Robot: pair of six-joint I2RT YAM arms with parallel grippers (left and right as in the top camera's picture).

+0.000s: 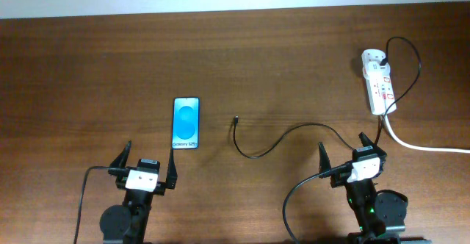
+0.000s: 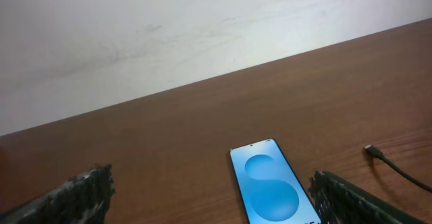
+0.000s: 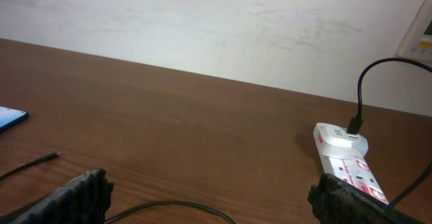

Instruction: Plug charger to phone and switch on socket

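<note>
Slim blue-screened black phone lies on brown wooden bench. Right of it is a thin black charger cable with a loose tip, and farther right a white red-switched power strip. Fingers of left gripper and right gripper spread wide, empty.

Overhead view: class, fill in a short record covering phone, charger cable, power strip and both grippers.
Phone: slim black-framed smartphone with blue screen, lying flat, screen up, nothing plugged in.
Cable: thin black charger cable, plug tip free, right of phone, not touching it.
Strip: white power strip with red switches, far right, cable's other end plugged in.
Left gripper: open, empty.
Right gripper: open, empty.
</note>
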